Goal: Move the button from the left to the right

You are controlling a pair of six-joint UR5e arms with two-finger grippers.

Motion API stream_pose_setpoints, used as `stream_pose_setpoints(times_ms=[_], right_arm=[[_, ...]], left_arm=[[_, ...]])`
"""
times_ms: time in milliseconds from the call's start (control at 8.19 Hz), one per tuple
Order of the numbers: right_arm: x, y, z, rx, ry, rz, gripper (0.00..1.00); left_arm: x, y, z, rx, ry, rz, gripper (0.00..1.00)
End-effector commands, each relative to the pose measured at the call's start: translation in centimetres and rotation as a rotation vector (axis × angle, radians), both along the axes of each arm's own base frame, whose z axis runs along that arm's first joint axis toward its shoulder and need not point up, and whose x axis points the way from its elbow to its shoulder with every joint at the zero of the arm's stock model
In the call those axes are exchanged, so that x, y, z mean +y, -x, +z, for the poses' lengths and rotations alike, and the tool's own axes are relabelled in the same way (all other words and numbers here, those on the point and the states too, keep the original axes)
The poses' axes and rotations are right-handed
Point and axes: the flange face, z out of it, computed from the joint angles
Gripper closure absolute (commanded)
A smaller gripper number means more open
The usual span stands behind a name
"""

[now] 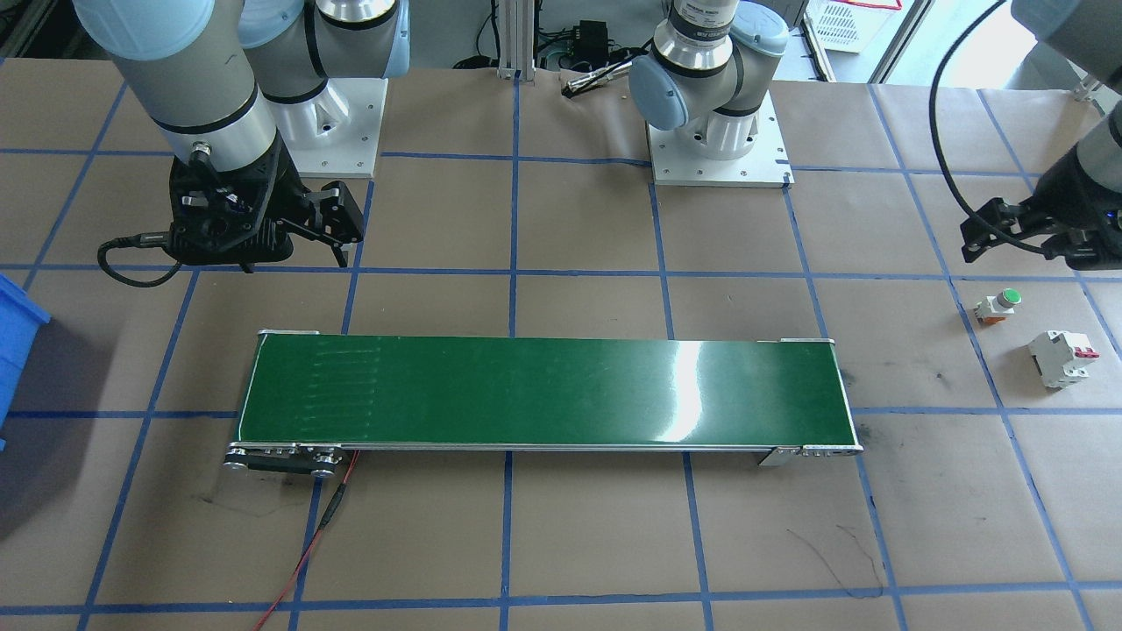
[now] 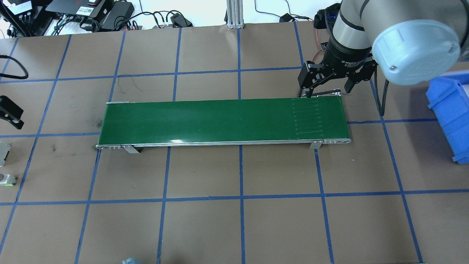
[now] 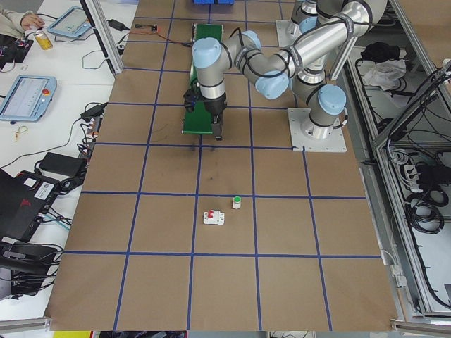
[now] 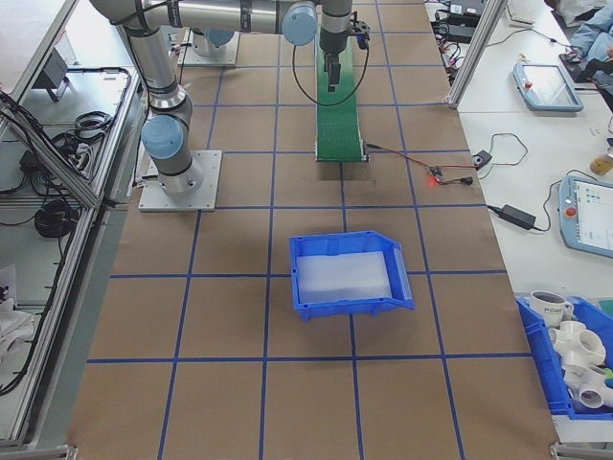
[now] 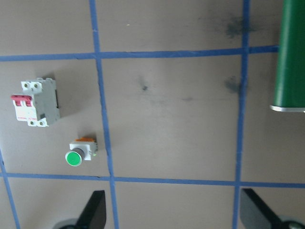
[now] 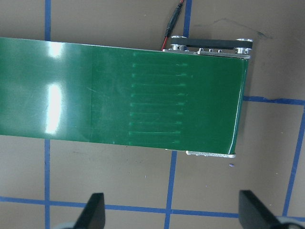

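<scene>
The button [image 1: 1000, 305] lies on the tabletop [image 1: 578, 543] near its left end, just beside the circuit breaker [image 1: 1062, 358]. The left end effector [image 5: 171, 214] hovers near it, fingers spread and empty. The right end effector [image 2: 327, 85] hangs spread over the conveyor belt's [image 2: 220, 119] right end.

Both arms are built of silver-grey tube links with pale blue round joint caps and black rings at the joints. Each stands on a square white base plate with screws at its edges. The right gripper [image 2: 327, 92] is black with white lettering on its collar; a black cable loops beside the left gripper [image 1: 995, 235].
</scene>
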Motion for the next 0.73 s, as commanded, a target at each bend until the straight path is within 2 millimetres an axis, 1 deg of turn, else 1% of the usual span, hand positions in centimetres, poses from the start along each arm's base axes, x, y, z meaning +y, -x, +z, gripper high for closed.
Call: stream_pose_setpoints(times_ms=[0,122,244,366,489,611], right_arm=[[0.0,0.0,0.0,0.0,0.0,0.0,0.0],[0.0,0.0,0.0,0.0,0.0,0.0,0.0],[0.0,0.0,0.0,0.0,0.0,0.0,0.0],[0.0,0.0,0.0,-0.001,0.0,0.0,0.0],[0.0,0.0,0.0,0.0,0.0,-0.002,0.0],[0.0,0.0,0.0,0.0,0.0,0.0,0.0]], left_arm=[[0.3,-11.6,-6.9,0.016,-0.015,-0.028,0.0],[0.5,-13.6,-9.8,0.048,-0.045,-0.003,0.0],[0.5,-14.4,-11.6,0.07,-0.066,0.01,0.0],[1.1,-15.6,-12.7,0.085,-0.08,0.026,0.0],[2.3,-17.4,-13.4,0.094,-0.092,0.046,0.0],[2.8,-18.1,-14.1,0.108,-0.102,0.038,0.0]])
